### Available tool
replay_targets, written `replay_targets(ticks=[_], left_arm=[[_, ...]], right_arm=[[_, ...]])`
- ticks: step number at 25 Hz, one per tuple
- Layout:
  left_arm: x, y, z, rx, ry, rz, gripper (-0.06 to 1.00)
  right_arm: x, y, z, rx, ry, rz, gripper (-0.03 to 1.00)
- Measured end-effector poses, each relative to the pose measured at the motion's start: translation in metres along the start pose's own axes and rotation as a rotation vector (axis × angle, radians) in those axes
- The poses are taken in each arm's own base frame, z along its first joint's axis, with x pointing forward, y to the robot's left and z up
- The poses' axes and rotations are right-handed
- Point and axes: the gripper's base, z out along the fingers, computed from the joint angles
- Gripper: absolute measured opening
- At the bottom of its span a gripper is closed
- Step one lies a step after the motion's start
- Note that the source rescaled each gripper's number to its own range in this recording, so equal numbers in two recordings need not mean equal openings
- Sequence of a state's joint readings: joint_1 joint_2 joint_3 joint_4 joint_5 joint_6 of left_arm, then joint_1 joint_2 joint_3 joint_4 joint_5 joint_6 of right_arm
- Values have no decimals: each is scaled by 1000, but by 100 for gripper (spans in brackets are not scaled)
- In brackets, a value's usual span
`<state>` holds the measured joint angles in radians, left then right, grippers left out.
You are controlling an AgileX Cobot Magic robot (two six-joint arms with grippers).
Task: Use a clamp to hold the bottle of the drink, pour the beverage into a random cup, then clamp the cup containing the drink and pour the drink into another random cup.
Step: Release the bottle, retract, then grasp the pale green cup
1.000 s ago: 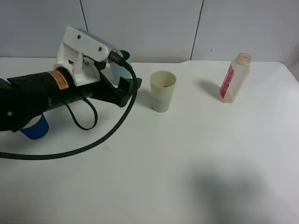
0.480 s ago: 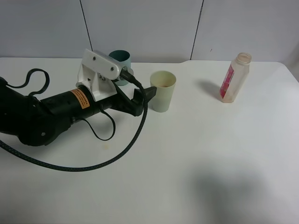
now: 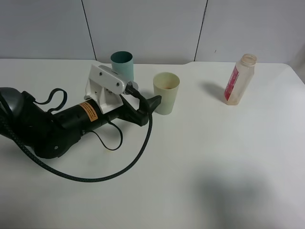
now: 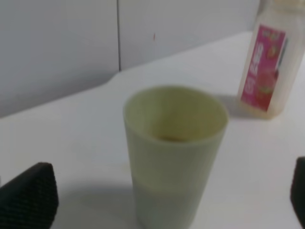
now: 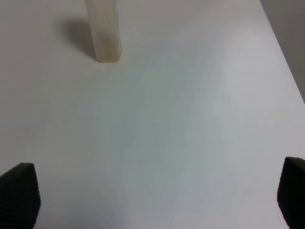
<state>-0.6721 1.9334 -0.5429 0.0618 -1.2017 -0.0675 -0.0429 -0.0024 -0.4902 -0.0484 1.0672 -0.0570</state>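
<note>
A pale yellow-green cup (image 3: 166,93) stands on the white table and brownish drink shows inside it (image 4: 174,138). My left gripper (image 3: 152,102) is held above the table, open, its tips right at the cup's left side. In the left wrist view the cup sits just ahead of the two wide-apart fingertips (image 4: 28,195). A teal cup (image 3: 122,64) stands behind the left arm. The uncapped bottle (image 3: 239,79) with a pink label stands at the far right (image 4: 267,62). My right gripper (image 5: 152,195) hangs open over bare table, short of the bottle's base (image 5: 104,33), and is out of the exterior view.
The left arm's black cable (image 3: 119,167) loops across the table in front of the arm. A grey wall (image 3: 152,28) runs along the back edge. The table's right edge (image 3: 298,71) lies just beyond the bottle.
My left arm has swung right and down toward the pale cup, bringing its open fingers up to it. The teal cup behind it is now uncovered. The bottle and cups have stayed put.
</note>
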Motion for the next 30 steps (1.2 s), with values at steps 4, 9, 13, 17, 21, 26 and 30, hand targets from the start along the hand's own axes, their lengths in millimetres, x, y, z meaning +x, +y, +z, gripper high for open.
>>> replay_targets(ticks=[4, 9, 13, 17, 21, 26, 30], left_arm=[[11, 1, 1, -2, 33, -2, 97], [26, 2, 1, -13, 82, -8, 97], [28, 3, 1, -19, 88, -10, 97], [37, 4, 5, -22, 111, -12, 97], [43, 4, 13, -17, 114, -11, 97], [41, 3, 28, 4, 81, -2, 97], [45, 3, 35, 11, 77, -2, 97]], right_arm=[[0, 0, 0, 0, 0, 0, 100], [0, 0, 0, 0, 0, 0, 100], [0, 0, 0, 0, 0, 0, 100], [0, 0, 0, 0, 0, 0, 100], [0, 0, 0, 0, 0, 0, 100], [0, 0, 0, 0, 0, 0, 100], [0, 0, 0, 0, 0, 0, 100]])
